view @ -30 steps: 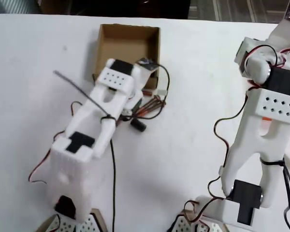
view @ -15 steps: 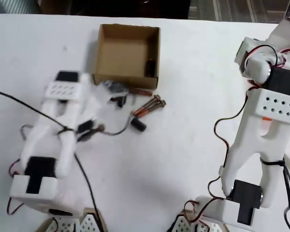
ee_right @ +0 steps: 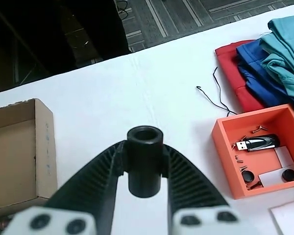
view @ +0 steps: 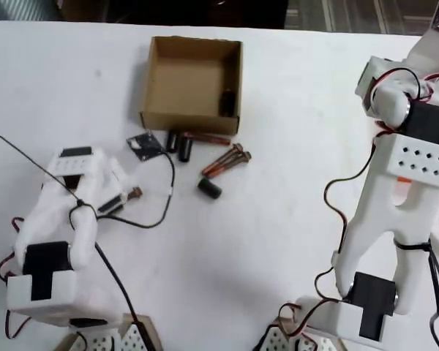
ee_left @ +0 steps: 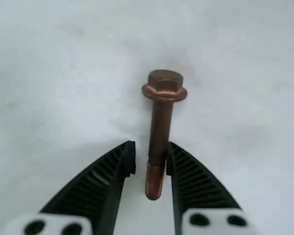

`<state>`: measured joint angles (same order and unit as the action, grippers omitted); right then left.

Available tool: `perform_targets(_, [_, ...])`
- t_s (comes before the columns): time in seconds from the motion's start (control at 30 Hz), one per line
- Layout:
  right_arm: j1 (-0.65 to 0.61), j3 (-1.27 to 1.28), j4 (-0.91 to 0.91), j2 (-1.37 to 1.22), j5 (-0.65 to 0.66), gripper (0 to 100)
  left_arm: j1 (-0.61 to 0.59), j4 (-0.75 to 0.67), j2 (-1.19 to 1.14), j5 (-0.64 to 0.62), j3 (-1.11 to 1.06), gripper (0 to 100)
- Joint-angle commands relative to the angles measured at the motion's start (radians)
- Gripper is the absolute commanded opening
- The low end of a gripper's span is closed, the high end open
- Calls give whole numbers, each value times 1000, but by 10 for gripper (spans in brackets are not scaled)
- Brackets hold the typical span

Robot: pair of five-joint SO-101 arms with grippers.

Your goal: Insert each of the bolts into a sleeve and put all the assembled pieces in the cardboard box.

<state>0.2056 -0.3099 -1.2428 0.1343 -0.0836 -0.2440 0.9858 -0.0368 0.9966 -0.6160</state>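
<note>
- My left gripper [ee_left: 150, 159] pinches a copper bolt [ee_left: 161, 117] by the end of its shank, low over the table [view: 278, 234] at the near left. The hex head juts out past the fingers.
- My right gripper [ee_right: 143, 169] clamps a black sleeve [ee_right: 144, 147], open bore showing, raised above the table to the right of the box [view: 186, 121].
- The box sits far centre, with one dark piece [view: 226, 102] against its right wall.
- Loose bolts [view: 227, 159] and loose sleeves [view: 209, 189] lie just near of the box.

Your left gripper [ee_left: 151, 149] pinches a copper bolt [ee_left: 162, 105], right gripper [ee_right: 143, 149] a black sleeve [ee_right: 144, 169], upright. Cardboard box [view: 186, 80] holds one piece [view: 226, 102]; loose bolts [view: 225, 161], sleeves [view: 209, 189] beside it.
</note>
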Motion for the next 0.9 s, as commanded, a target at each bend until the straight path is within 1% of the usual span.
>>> perform_targets(0.0, [-7, -52, 15, 5, -9, 22, -2, -25, 43, -21, 1, 138])
perform_targets(0.2, [-7, -52, 16, 5, -9, 22, 0, -21, 41, -32, 21, 138])
perform_targets(0.3, [-8, -52, 16, 5, -9, 22, 8, -23, 35, -107, 51, 138])
perform_targets(0.4, [-22, -52, 12, 5, -9, 22, 41, -23, 34, -169, 58, 138])
perform_targets(0.53, [-31, -49, 10, 5, -9, 22, 95, -23, 34, -285, 56, 138])
perform_targets(0.63, [-30, -49, 10, 5, -9, 22, 117, -43, 34, -331, 54, 138])
perform_targets(0.77, [-28, -51, 10, 5, -9, 22, 115, -86, 18, -331, 54, 138])
perform_targets(0.87, [-27, -51, 10, 5, -9, 22, 115, -81, -44, -324, 67, 138])
